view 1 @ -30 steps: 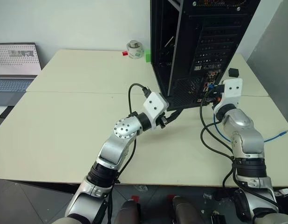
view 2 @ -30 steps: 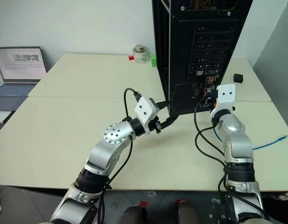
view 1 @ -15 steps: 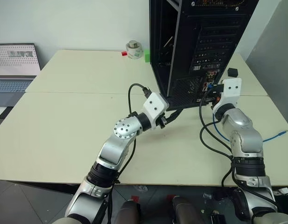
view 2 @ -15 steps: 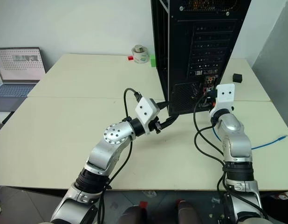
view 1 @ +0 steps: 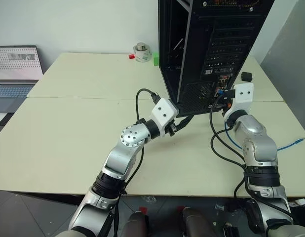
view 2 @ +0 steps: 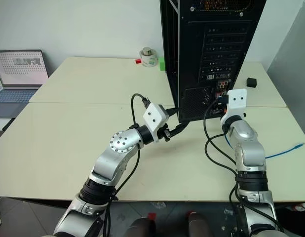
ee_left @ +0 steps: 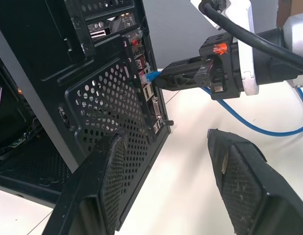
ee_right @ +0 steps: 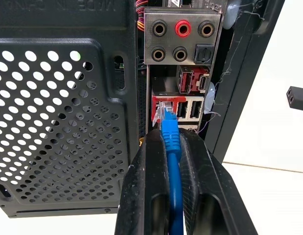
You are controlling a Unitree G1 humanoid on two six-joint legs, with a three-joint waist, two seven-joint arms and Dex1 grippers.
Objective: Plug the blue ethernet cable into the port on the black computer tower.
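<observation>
While little has shifted over the last second, I log: right claw [ee_right: 172, 147] pinched on the blue cable [ee_right: 170, 134], plug tip touching the port [ee_right: 164, 105] on the tower [view 1: 211, 44]; left claw [ee_left: 166, 186] half open, bracing nearby. Insertion looks unfinished.

The black computer tower [view 1: 211, 44] looks like painted sheet metal with a dull, slightly satin finish; its mesh vent [ee_right: 58, 127] is perforated metal with round holes. The blue ethernet cable [ee_right: 172, 161] has a smooth, glossy plastic jacket and a clear plastic plug end at the port [ee_right: 164, 108], which sits in a red plastic surround. The right gripper [ee_right: 171, 147] has smooth, faintly shiny black plastic fingers. The left gripper [ee_left: 166, 186] has fingers [ee_left: 244, 181] faced with rough, matt textured pads. The table [view 1: 68, 123] is smooth, matt and cream-coloured.
</observation>
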